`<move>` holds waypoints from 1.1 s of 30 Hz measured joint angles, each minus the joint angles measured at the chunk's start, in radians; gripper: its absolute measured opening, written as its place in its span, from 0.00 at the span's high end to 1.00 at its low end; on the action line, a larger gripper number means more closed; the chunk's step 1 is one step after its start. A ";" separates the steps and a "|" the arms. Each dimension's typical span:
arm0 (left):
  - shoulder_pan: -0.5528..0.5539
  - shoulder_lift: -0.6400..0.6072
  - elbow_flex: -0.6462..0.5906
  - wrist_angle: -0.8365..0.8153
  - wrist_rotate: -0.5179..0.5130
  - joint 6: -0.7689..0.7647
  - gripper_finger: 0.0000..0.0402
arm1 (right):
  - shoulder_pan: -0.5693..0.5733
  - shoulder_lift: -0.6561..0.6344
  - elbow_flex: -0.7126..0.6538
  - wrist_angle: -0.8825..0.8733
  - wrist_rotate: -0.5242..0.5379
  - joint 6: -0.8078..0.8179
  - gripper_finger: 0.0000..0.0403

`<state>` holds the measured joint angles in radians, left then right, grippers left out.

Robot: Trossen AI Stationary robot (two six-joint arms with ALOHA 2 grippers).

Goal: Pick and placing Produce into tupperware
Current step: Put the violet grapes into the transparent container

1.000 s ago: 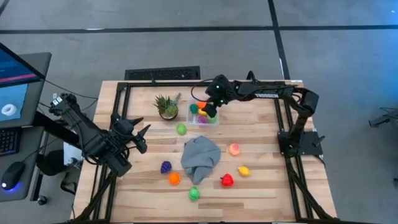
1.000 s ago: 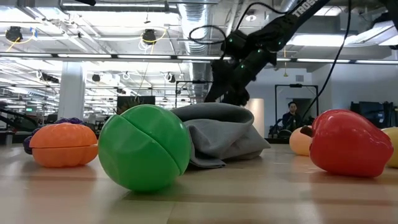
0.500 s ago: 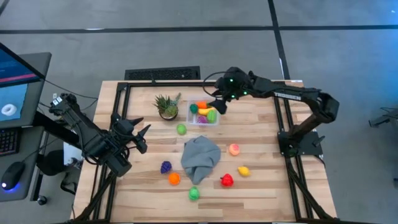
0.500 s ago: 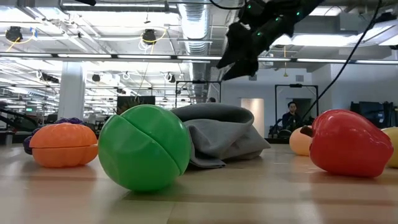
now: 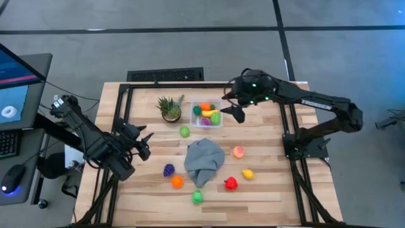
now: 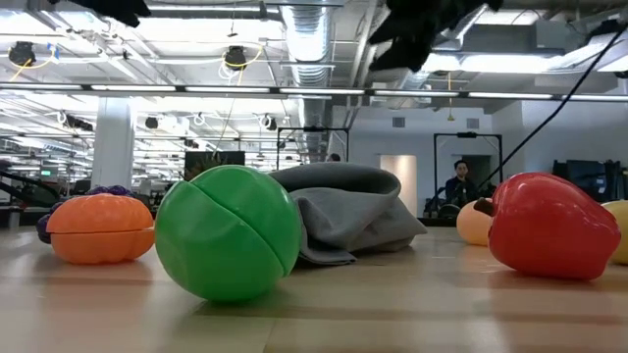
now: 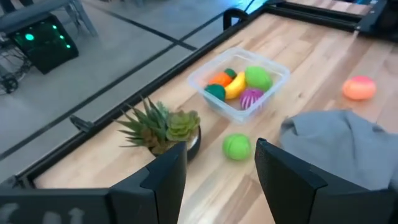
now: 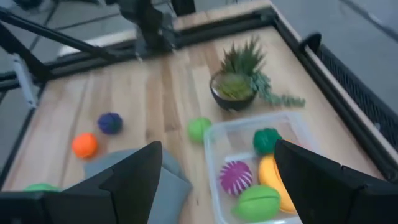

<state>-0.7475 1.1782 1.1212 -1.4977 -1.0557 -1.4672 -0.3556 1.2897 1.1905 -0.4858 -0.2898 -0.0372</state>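
Note:
The clear tupperware stands at the table's far middle, holding several produce pieces: a yellow banana, a purple piece and green ones. More produce lies loose on the wood: a green ball, purple grapes, an orange piece, a green piece, a red piece, a yellow piece and a peach piece. My right gripper hangs open and empty, high, just right of the tupperware. My left gripper waits open over the table's left edge.
A crumpled grey cloth lies in the table's middle among the loose pieces. A spiky potted plant stands left of the tupperware. Black frame rails run along the table's edges. Bare wood lies at the right between the tupperware and the peach piece.
My right gripper has risen from just over the tupperware and drawn back toward the table's right edge, empty. A green piece that it hid a second ago now shows lying in the tupperware.

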 joint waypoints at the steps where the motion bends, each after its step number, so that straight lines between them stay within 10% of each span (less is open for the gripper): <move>1: 0.000 0.000 -0.013 0.015 0.000 0.003 0.55 | 0.008 -0.018 -0.002 0.001 0.000 0.000 0.17; 33: -0.096 0.000 -0.350 0.642 0.287 0.086 0.55 | 0.221 -0.768 -0.533 0.237 0.331 0.281 0.17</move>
<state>-0.8436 1.1782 0.7714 -0.8554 -0.7691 -1.3816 -0.1345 0.5215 0.6579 -0.2487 0.0410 0.2436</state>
